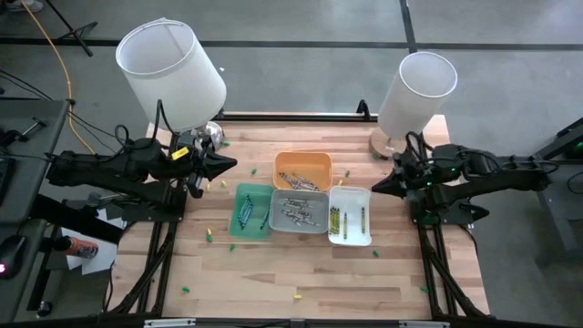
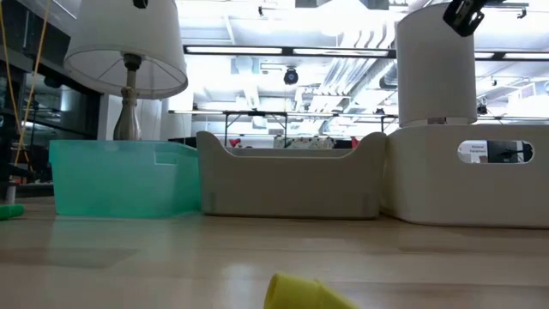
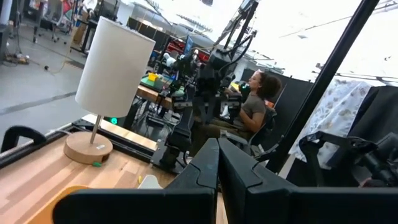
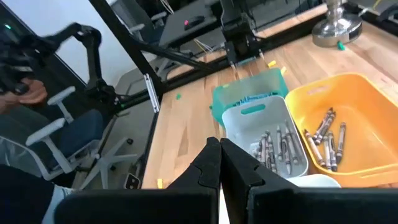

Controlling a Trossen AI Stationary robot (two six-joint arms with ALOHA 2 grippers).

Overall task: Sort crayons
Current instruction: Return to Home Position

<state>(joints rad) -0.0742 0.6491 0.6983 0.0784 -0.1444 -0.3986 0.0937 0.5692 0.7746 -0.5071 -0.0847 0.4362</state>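
Four trays stand mid-table: orange, green, grey and white. Each holds crayons; grey crayons lie in the grey tray, and more crayons lie in the orange one. Loose crayons lie on the wood, such as a green one and a yellow one, the latter close up in the low view. My left gripper is shut and empty, left of the orange tray. My right gripper is shut and empty, right of the trays.
A large white lamp stands at the table's far left and a second one at the far right. Small crayon pieces lie near the front edge and at the right. A person sits beyond the table.
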